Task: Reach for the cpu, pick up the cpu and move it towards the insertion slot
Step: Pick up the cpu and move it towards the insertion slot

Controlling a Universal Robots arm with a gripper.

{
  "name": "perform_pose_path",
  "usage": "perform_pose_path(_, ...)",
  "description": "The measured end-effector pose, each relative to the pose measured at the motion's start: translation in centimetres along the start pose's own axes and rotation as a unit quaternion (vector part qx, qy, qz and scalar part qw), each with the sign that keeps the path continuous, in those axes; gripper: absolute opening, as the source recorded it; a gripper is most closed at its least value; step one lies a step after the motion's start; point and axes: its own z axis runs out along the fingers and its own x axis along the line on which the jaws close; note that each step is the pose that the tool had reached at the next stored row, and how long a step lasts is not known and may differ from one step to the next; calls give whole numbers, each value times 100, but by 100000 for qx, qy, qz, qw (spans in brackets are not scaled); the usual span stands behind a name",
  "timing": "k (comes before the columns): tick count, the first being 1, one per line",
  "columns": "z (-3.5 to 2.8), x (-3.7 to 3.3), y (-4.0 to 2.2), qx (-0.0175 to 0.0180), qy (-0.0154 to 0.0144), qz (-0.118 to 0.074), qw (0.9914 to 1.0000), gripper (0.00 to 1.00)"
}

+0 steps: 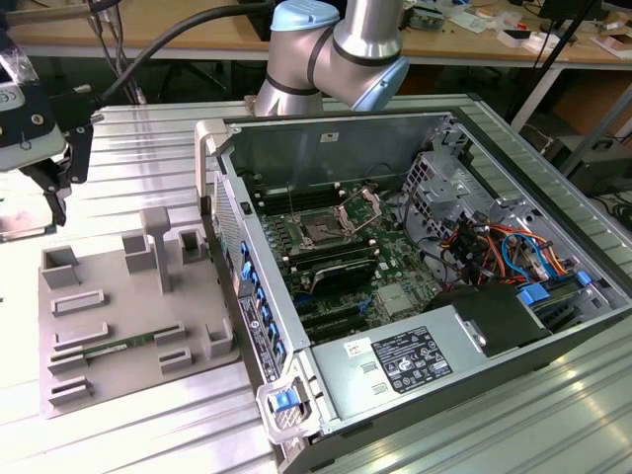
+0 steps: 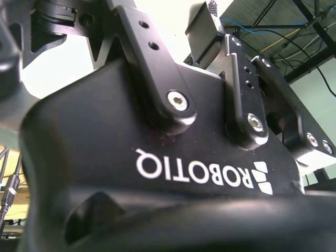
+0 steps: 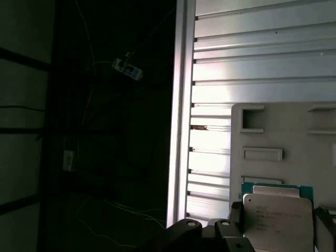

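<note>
The chip (image 3: 276,218) sits pinched between the claw's dark fingers (image 3: 326,231) in the first wrist view, silver lid up, clear of the grey plate (image 3: 283,136) behind it. At the exterior view's upper left the claw (image 1: 51,188) hangs over the desk (image 1: 148,425) — well apart from the socket (image 1: 321,233) in the open computer case (image 1: 336,128), mid-frame, its bracket (image 1: 360,209) raised. I judge it is best carried flat and high over the case wall. Print marks the chip's lid, the claw's body and a white label (image 1: 410,357) — none read off here.

Silver-topped cpu (image 3: 278,216), green-edged — insertion slot (image 1: 321,234), dark square, silver-framed
</note>
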Motion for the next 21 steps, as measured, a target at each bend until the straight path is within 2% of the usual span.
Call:
perform_pose_path(6,-57,0,1,-5,-10,3,100000,55)
perform_pose_path(17,-64,-1,1,2,9,1,100000,55)
perform_pose_path(21,-63,-33,-2,-1,3,-3,100000,55)
